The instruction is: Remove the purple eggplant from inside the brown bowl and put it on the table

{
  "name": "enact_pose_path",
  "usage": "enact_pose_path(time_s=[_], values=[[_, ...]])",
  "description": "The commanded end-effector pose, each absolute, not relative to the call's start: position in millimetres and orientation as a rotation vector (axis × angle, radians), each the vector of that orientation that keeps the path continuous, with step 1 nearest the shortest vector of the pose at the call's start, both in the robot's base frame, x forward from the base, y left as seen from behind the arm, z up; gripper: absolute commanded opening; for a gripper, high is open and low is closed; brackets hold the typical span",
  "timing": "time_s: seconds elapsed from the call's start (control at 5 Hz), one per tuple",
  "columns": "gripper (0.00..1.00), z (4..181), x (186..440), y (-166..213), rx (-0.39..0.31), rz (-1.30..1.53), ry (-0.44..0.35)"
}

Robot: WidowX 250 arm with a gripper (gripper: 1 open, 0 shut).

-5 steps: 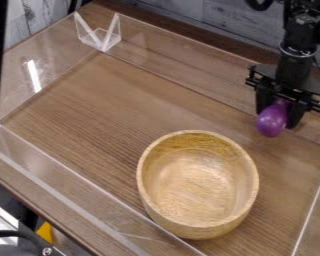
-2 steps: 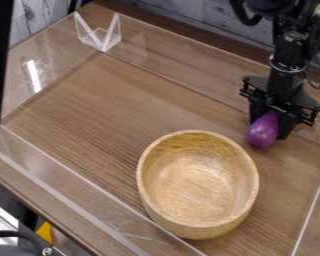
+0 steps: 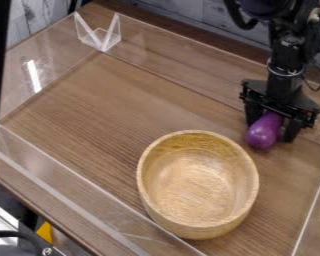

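The purple eggplant (image 3: 264,131) lies on the table (image 3: 123,110) near the right wall, just outside the brown bowl (image 3: 198,184). The bowl is a round light wooden one at the front centre, and nothing is inside it. My gripper (image 3: 279,112) points straight down right over the eggplant. Its black fingers (image 3: 251,102) stand apart on either side of the eggplant's upper end, so it looks open. The eggplant's lower end rests on the wood.
Clear acrylic walls (image 3: 69,190) run along the table's edges, and the back wall stands close behind the gripper. A folded clear acrylic piece (image 3: 99,33) sits at the far left corner.
The gripper has come down and slightly left with the eggplant. The eggplant now rests on the table, and the fingers seem to have parted from it.
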State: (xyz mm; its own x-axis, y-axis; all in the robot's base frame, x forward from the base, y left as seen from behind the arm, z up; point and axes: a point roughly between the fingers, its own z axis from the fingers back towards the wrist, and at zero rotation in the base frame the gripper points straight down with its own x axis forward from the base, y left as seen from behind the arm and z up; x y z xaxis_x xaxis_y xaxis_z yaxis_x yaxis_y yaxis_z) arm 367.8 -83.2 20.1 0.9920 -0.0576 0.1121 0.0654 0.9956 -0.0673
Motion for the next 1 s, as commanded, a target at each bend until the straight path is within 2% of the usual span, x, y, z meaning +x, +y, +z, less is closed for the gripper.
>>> enact_pose_path(time_s=[0.0,0.2,0.6,0.8], values=[[1.00,25.4,362.3,-80.2,-0.084,-0.066,-0.124],[1.00,27.5,354.4,-83.1,-0.099,-0.079,-0.118],[1.00,32.1,359.0,-88.9,-0.117,-0.072,-0.127],[1.00,42.7,361.6,-78.4,-0.125,-0.074,-0.131]])
